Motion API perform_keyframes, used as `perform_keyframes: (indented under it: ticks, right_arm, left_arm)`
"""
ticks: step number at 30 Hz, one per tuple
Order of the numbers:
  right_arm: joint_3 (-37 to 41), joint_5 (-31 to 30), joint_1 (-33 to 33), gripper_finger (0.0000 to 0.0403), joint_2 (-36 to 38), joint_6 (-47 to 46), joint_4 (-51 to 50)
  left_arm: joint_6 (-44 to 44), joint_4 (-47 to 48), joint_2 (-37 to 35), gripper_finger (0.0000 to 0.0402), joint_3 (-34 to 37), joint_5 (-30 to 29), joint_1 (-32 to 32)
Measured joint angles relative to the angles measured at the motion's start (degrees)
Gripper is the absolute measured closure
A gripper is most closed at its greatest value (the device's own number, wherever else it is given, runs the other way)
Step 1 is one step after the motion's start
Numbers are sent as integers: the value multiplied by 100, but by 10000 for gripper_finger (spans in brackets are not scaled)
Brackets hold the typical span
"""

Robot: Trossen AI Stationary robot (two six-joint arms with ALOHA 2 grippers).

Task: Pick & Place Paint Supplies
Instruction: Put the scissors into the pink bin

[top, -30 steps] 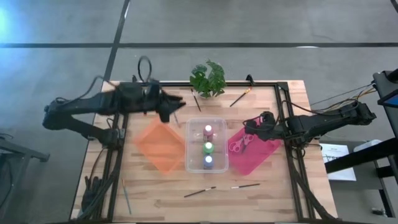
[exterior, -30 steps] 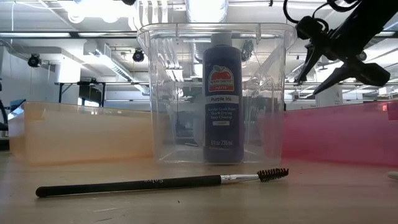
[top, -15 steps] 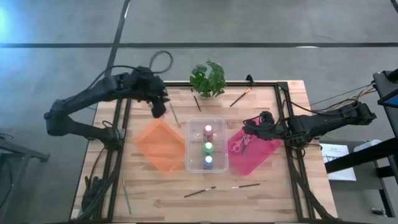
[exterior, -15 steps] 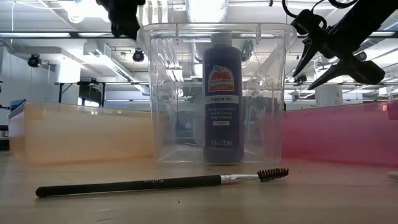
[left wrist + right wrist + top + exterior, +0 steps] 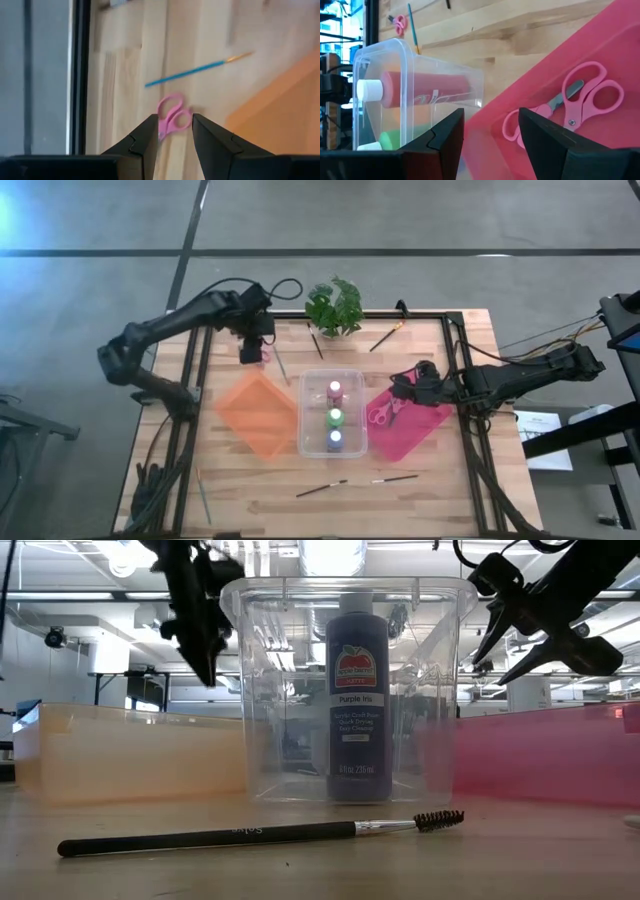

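— Hovering behind the orange tray (image 5: 258, 412) beside the clear bin (image 5: 305, 412), the left gripper (image 5: 174, 131) has its dark jaws part-open. What's under it?

— One pair of small scissors (image 5: 172, 120), flat on the wood. Its pink handle loops show in the gap between the fingertips, ungripped.

— The count?

— Three round bottles upright in the see-through plastic bin: pink (image 5: 335, 391), green (image 5: 335, 418) and blue (image 5: 335, 442). Six thin brushes lie around the bin. One, blue-handled (image 5: 280, 365), is beside that gripper. Two more scissors (image 5: 590, 97) are in the pink tray (image 5: 425, 425), touching the bin's other side.

— And the right gripper (image 5: 400, 388)?

— Above that tray, jaws part-open, holding nothing.
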State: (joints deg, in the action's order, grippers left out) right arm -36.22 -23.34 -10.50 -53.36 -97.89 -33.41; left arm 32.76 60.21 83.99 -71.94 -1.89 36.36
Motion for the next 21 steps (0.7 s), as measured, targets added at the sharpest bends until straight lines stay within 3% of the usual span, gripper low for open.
perform_keyframes:
  ticks: [6,14,21]
  right_arm:
    - [-1,38,0,219,0,0,130]
    - [-1,40,0,219,-7,55,171]
    - [1,-57,1,219,-9,141,195]
  left_arm:
    - [445,70,812,277,0,-2,581]
    - [1129,-129,1582,277,167,151,645]
    - [1202,-881,1785,277,670,149,708]
